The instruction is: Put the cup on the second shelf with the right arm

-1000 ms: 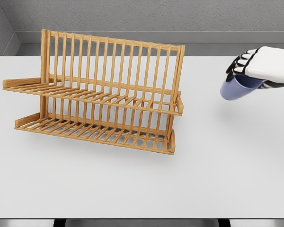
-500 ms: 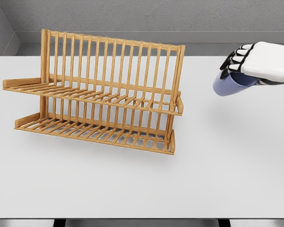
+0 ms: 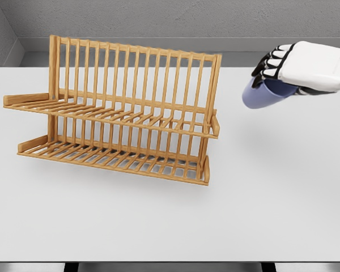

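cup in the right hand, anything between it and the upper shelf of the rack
Nothing visible does. The right hand holds the cup in the air to the right of the wooden rack, with only bare table below the gap. The upper shelf carries nothing.

A pale blue rounded cup (image 3: 260, 95) hangs tilted in the air, right of the two-tier slatted wooden dish rack (image 3: 119, 113), clear of it.
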Robot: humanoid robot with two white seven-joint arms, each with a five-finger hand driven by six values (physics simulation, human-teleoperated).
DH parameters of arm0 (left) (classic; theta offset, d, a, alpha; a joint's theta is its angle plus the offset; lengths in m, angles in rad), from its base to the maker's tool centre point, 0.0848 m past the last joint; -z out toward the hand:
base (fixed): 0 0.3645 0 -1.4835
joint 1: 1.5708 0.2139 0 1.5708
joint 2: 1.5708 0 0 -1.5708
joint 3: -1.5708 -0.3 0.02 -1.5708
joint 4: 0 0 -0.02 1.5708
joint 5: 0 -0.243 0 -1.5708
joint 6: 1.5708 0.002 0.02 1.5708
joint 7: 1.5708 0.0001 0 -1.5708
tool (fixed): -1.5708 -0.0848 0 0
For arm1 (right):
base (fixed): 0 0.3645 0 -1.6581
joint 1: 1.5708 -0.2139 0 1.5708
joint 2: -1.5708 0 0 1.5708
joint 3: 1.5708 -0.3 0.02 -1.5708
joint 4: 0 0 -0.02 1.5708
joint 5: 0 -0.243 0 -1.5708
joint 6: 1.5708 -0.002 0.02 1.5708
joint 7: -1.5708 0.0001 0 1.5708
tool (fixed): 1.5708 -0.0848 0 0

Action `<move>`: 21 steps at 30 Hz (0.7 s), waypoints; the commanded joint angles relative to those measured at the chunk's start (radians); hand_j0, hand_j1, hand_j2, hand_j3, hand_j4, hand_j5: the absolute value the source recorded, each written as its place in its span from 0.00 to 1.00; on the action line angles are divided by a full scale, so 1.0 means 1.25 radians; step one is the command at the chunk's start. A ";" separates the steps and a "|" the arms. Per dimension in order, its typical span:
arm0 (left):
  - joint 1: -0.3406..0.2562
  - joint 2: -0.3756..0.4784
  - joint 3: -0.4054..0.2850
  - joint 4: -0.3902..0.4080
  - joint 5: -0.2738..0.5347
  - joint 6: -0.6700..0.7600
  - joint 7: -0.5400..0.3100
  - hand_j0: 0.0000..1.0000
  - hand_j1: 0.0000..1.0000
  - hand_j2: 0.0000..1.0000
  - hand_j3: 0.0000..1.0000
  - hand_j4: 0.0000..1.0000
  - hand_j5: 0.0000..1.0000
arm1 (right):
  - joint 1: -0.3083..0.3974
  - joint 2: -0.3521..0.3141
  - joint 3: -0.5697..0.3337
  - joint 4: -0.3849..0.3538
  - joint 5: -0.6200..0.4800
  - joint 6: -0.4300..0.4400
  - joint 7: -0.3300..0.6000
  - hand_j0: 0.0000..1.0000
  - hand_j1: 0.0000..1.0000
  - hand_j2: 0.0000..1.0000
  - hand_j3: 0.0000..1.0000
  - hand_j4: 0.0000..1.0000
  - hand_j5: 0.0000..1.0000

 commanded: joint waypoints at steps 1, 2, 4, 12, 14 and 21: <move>0.000 0.000 0.000 0.000 0.000 0.000 0.000 1.00 1.00 1.00 1.00 1.00 1.00 | 0.000 0.003 0.001 0.000 -0.010 0.002 -0.001 0.61 0.61 0.61 0.61 0.61 0.61; 0.000 0.000 0.000 0.000 0.000 0.000 0.000 1.00 1.00 1.00 1.00 1.00 1.00 | -0.005 0.003 0.001 0.000 -0.011 0.002 -0.001 0.61 0.61 0.61 0.61 0.61 0.61; 0.000 0.000 0.000 0.000 0.000 0.000 0.000 1.00 1.00 1.00 1.00 1.00 1.00 | -0.009 0.004 0.001 0.000 -0.016 0.002 -0.001 0.61 0.61 0.61 0.61 0.61 0.61; 0.000 0.000 0.000 0.000 0.000 0.000 0.000 1.00 1.00 1.00 1.00 1.00 1.00 | -0.064 0.051 0.083 0.000 -0.019 0.002 -0.001 0.62 0.62 0.62 0.62 0.62 0.62; 0.000 0.000 0.000 0.000 0.000 0.000 0.000 1.00 1.00 1.00 1.00 1.00 1.00 | -0.069 0.051 0.084 0.000 -0.019 0.002 -0.001 0.62 0.62 0.62 0.62 0.62 0.62; 0.000 0.000 0.000 0.000 0.000 0.000 0.000 1.00 1.00 1.00 1.00 1.00 1.00 | -0.110 0.078 0.132 0.000 -0.026 0.002 -0.001 0.61 0.61 0.61 0.61 0.61 0.61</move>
